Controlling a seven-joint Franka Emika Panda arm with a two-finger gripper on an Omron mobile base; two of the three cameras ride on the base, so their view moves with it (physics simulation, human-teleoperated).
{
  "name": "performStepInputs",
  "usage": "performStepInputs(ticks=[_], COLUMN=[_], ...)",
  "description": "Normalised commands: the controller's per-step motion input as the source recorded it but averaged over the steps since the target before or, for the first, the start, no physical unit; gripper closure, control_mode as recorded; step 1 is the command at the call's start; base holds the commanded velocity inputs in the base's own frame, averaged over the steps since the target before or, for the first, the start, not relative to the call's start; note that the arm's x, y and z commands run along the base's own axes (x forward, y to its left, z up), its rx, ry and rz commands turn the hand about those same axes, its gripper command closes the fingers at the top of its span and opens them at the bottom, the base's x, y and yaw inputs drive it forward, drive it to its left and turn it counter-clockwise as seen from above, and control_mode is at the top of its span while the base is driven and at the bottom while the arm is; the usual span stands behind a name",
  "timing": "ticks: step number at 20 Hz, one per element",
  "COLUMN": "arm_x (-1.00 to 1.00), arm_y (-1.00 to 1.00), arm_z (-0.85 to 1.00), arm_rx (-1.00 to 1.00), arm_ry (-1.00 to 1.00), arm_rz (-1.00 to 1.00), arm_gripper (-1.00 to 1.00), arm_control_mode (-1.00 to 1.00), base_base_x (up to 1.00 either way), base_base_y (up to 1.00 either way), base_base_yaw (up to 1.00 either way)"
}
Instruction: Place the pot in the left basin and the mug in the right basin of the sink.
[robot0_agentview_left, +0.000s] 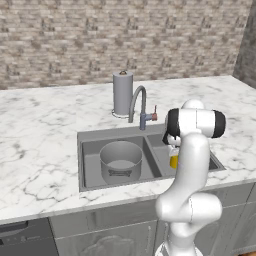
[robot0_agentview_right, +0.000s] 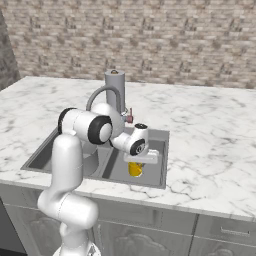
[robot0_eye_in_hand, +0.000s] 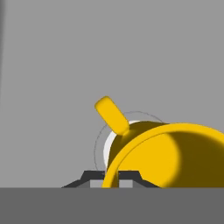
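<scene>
Yellow unlabelled mug over right basin

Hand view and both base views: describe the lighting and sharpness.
Hand view: the small yellow mug shows a bright patch inside, shaded rim, edges sharp. Left base view: soft even light, grey metal pot crisp. Right base view: no glare on the marble counter.

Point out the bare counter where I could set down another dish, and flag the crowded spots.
Free: the marble counter left of the sink, and the wide stretch right of it. Crowded: the left basin holds the pot; the right basin has the mug with the end effector shut on its rim; paper-towel roll and faucet behind.
</scene>
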Motion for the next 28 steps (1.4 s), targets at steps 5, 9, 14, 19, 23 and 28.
performStepInputs(ticks=[5, 9, 14, 19, 23, 28], arm_x=[0.02, 0.01, 0.0, 0.0, 0.0, 0.0], arm_y=[0.0, 0.0, 0.0, 0.0, -0.01, -0.09], arm_z=[-0.13, -0.01, 0.0, 0.0, 0.16, 0.37], arm_rx=[0.0, 0.0, 0.0, 0.0, 0.0, 0.0], arm_ry=[0.0, 0.0, 0.0, 0.0, 0.0, 0.0], arm_rz=[0.0, 0.0, 0.0, 0.0, 0.0, 0.0], arm_gripper=[1.0, -1.0, -1.0, -1.0, -1.0, -1.0], arm_control_mode=[-1.0, -1.0, -1.0, -1.0, -1.0, -1.0], base_base_x=[0.0, 0.0, 0.0, 0.0, 0.0, 0.0], base_base_y=[0.0, 0.0, 0.0, 0.0, 0.0, 0.0], base_base_yaw=[0.0, 0.0, 0.0, 0.0, 0.0, 0.0])
